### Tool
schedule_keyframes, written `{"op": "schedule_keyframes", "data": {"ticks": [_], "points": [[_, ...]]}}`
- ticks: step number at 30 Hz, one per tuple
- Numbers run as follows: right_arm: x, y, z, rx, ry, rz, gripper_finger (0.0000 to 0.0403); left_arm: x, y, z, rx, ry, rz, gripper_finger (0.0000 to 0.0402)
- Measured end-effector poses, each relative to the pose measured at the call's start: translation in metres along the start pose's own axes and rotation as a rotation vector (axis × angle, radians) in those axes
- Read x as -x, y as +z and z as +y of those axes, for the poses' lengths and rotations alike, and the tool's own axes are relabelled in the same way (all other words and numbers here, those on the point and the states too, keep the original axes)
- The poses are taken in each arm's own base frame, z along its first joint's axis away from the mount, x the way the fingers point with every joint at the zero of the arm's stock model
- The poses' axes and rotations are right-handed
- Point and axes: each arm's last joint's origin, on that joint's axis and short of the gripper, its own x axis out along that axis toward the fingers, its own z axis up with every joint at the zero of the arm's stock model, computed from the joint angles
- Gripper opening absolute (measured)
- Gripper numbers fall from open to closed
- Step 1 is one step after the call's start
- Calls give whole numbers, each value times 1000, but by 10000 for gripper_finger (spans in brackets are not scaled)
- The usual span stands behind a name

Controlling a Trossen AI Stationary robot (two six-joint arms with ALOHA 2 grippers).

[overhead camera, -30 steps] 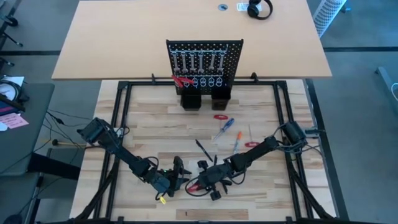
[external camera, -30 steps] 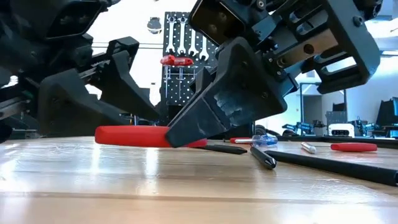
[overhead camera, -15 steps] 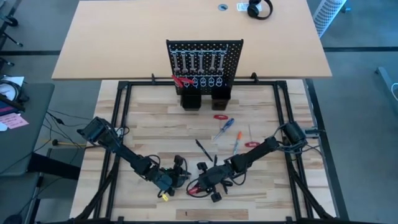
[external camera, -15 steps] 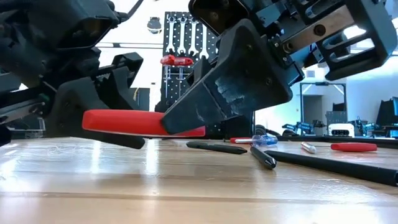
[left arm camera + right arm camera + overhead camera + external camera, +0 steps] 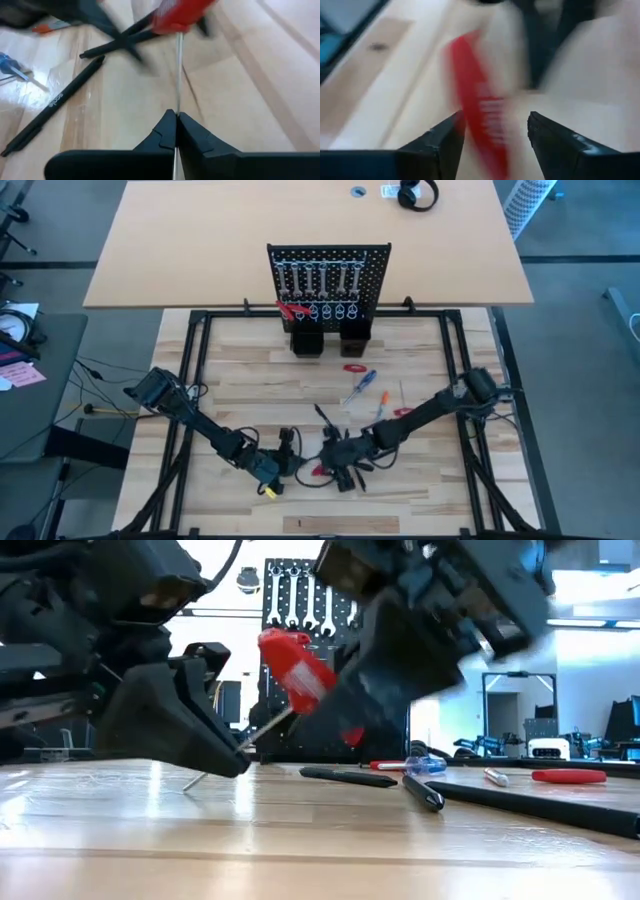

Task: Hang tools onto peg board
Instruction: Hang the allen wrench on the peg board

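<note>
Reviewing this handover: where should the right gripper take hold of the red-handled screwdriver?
Probably the red handle. The left gripper is shut on the thin metal shaft, leaving the thick ribbed handle free and tilted up off the table. The right gripper, open beside it, could close across the handle's width from that side.

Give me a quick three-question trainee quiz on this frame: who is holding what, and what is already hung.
1. True or false: the right gripper is clamped shut on the red-handled screwdriver.
2. What is the left gripper pinching? A) the screwdriver's red handle B) the screwdriver's silver shaft C) nothing
3. Fill in: the silver wrenches already hang on the ____.

Key
1. False: its fingers stand apart, with the red handle beside one of them.
2. B
3. peg board
</note>
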Motion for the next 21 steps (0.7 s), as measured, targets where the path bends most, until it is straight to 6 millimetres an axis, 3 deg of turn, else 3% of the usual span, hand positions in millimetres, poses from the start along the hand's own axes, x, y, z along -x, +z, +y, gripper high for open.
{"op": "schedule_keyframes", "data": {"ticks": [4,9,16,21], "points": [[27,15,2,49,-162,-6,229,-1,1,3,20,17,-8,0],[48,14,26,167,-266,-94,215,1,3,3,24,12,-11,0],[41,-7,50,144,-280,-347,194,9,16,4,43,63,-138,0],[36,-6,57,170,-375,-458,187,26,16,12,105,79,-295,0]]}}
